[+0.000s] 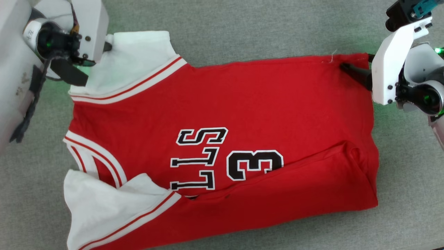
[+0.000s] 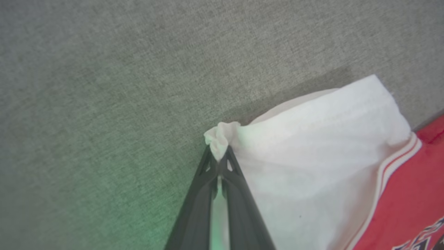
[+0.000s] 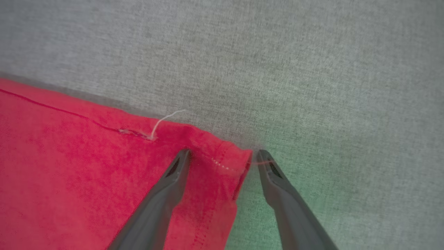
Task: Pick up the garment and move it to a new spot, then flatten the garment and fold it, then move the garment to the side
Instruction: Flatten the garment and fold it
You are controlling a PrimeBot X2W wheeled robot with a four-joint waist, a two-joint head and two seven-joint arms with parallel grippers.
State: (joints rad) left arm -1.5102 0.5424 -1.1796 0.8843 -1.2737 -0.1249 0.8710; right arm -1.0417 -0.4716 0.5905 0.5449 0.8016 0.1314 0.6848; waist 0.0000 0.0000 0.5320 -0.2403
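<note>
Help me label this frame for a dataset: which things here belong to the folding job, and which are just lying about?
Part of the job:
- garment, the red jersey
- left gripper, shut on the tip of its white sleeve
- right gripper, open, its fingers either side of the red hem corner

Just there:
- grey fabric surface under the jersey

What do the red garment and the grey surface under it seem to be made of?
The garment: probably soft knit cloth, matte; it creases, bunches where pinched, and shows stitched hems and a loose thread. The grey surface: apparently a woven or felt-like fabric covering, matte, with fine speckled grain.
</note>
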